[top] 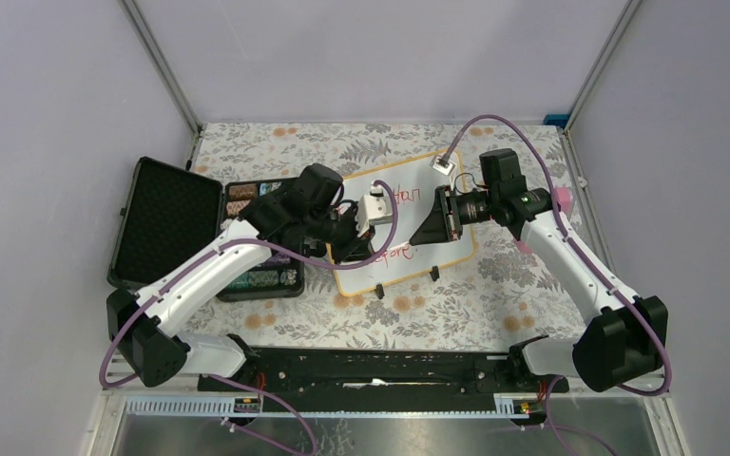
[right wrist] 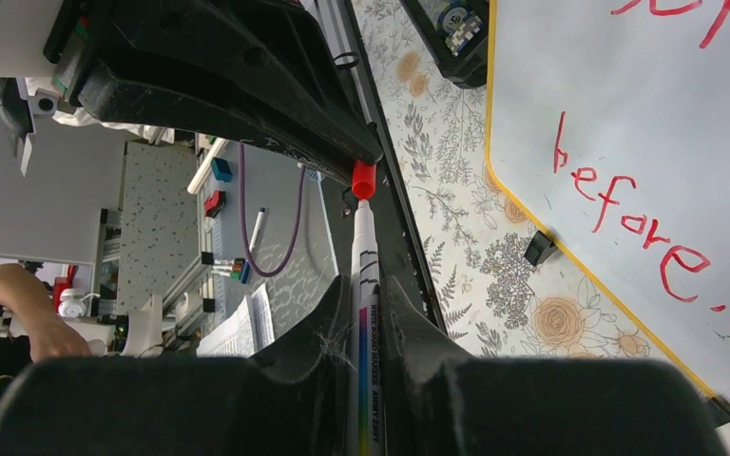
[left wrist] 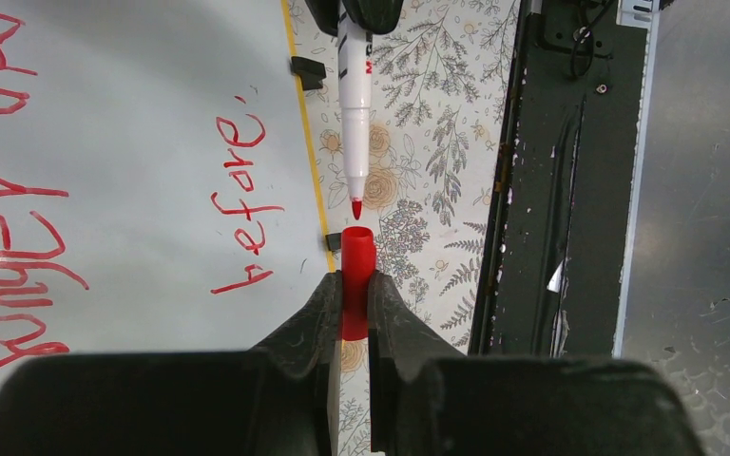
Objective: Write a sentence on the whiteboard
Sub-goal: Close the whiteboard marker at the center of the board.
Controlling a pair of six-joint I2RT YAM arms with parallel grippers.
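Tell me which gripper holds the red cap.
The left gripper: it is shut on the red cap, whereas the right gripper is shut on the white marker, whose bare tip points at that cap.

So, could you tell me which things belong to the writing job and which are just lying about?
Job: glossy white yellow-edged whiteboard; white red-tipped marker in right tool; red plastic cap in left tool.
Lying about: open black chip case.

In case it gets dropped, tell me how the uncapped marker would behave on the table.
The marker looks rigid: it juts straight from the right end effector. Its slim round barrel will probably roll on the table. The smooth plastic may slip in a two-finger pinch, and the bare red tip could smear.
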